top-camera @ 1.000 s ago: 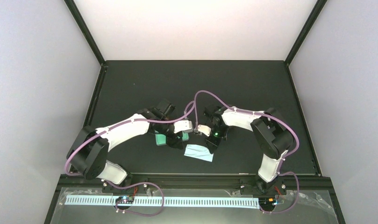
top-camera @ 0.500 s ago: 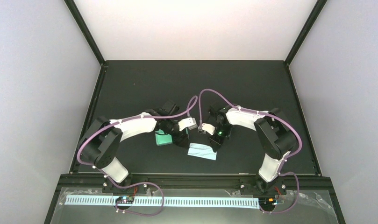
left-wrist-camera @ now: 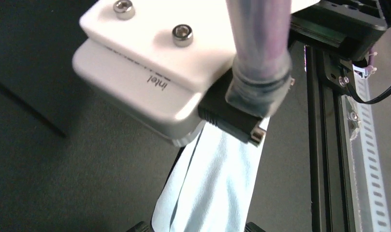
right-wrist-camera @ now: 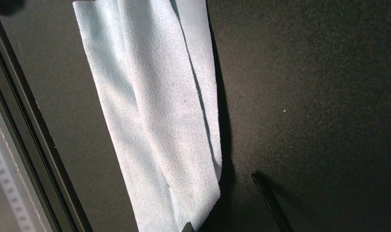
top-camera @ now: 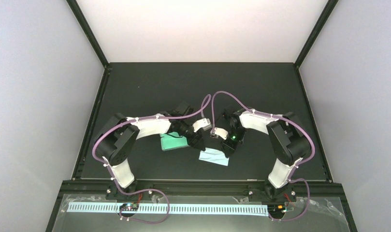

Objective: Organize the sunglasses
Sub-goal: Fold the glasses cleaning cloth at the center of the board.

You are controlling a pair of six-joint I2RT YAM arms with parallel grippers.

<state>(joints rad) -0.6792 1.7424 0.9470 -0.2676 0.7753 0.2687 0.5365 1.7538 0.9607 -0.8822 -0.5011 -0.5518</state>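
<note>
nearest the bases, the cloth [top-camera: 214, 157] lies on the mat [top-camera: 150, 87], now further right than a second ago and clear of the case. it has travelled with the right gripper [right-wrist-camera: 186, 227], whose jaws are pressed together on one end of it, as far as the wrist view shows. the left gripper [left-wrist-camera: 197, 227] has followed to the right. its fingertips stand spread either side of the same cloth and are narrowing, beneath the right wrist's white camera [left-wrist-camera: 150, 72], which fills most of that view. just behind and to the left, the green case [top-camera: 173, 142] is more exposed than before, the left arm having swung off it. the sunglasses are not plainly visible. a thin dark rod [left-wrist-camera: 29, 108] on the mat beside the cloth may be one folding arm, but this cannot be told. judged from this, both arms are occupied with the cloth, probably a handover or a fold, and packing the sunglasses is not yet done.
</note>
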